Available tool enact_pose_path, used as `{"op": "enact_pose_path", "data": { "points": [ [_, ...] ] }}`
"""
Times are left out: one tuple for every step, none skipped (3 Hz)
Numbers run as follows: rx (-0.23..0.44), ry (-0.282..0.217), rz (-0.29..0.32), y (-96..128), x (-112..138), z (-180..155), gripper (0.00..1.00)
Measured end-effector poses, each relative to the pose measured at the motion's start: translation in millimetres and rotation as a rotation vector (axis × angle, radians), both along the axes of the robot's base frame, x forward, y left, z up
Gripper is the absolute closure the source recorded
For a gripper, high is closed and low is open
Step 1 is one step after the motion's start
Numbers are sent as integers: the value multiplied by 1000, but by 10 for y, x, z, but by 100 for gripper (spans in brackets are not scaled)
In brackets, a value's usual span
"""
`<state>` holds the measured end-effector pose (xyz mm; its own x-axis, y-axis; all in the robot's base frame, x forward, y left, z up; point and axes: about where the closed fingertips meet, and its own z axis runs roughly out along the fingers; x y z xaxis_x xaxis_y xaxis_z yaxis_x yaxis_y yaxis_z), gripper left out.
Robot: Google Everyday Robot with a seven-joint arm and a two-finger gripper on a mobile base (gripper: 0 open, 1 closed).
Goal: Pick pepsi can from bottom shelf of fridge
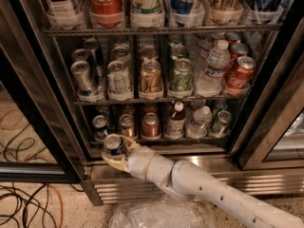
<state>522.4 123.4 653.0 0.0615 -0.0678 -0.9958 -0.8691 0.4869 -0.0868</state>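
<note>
The pepsi can (113, 144), dark blue with a silver top, sits between the cream fingers of my gripper (115, 152) at the front left edge of the bottom shelf (161, 139) of the fridge (266, 103). The fingers close around the can's lower body, one (130, 143) at its right and one (110, 161) below it. My white arm (199, 184) reaches in from the lower right, across the steel slatted base (118, 186).
More cans (151, 125) and small bottles (176, 120) stand behind on the bottom shelf. Taller cans and a water bottle (211, 68) fill the rack above. The black door frame (42, 122) stands at the left, cables (23, 203) lie on the floor, and crumpled clear plastic (156, 215) lies below the arm.
</note>
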Motion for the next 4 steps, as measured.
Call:
{"op": "enact_pose_path", "data": {
  "points": [
    [-12,7,-3,-97,-170,63,100],
    [-11,22,-1,-193,-346,121,100],
    [-4,39,11,-280,-509,183,100],
    [-5,52,17,-383,-657,257,100]
  ]
}}
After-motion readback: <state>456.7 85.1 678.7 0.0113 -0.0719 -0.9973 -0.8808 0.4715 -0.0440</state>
